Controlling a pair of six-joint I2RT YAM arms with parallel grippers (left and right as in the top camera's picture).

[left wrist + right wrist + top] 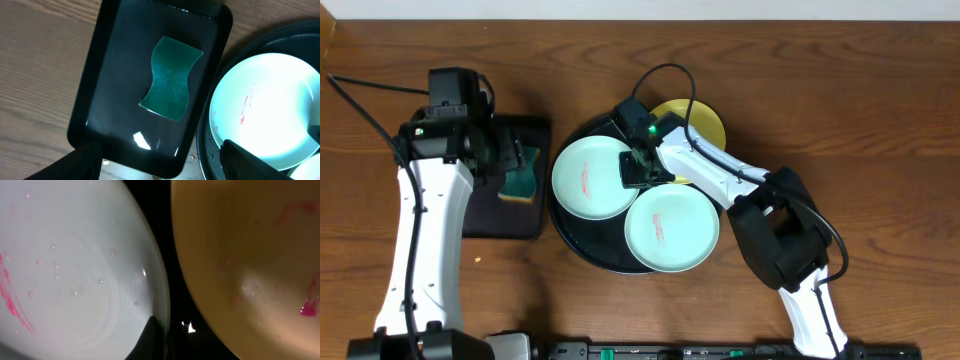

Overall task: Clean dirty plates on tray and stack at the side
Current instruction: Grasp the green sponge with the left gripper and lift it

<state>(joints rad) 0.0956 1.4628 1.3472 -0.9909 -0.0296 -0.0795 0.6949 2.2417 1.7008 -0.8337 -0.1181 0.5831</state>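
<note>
Brown wooden table (800, 60), with a pale strip along its far edge. Over on the left, the small tray (115, 75) has the sponge (172, 77) lying flat in it. The left gripper (161, 150) hangs above, jaws spread wide, nothing in them. In the middle, the tray (570, 240) carries a mint plate (585, 180) at left, a second mint plate (670, 230) in front and the yellow plate (705, 120) behind. The right gripper (642, 170) is low at the mint plate's right rim, just beside the yellow plate, jaws closed. A fingertip touches that rim; whether it pinches it, can't tell.
</note>
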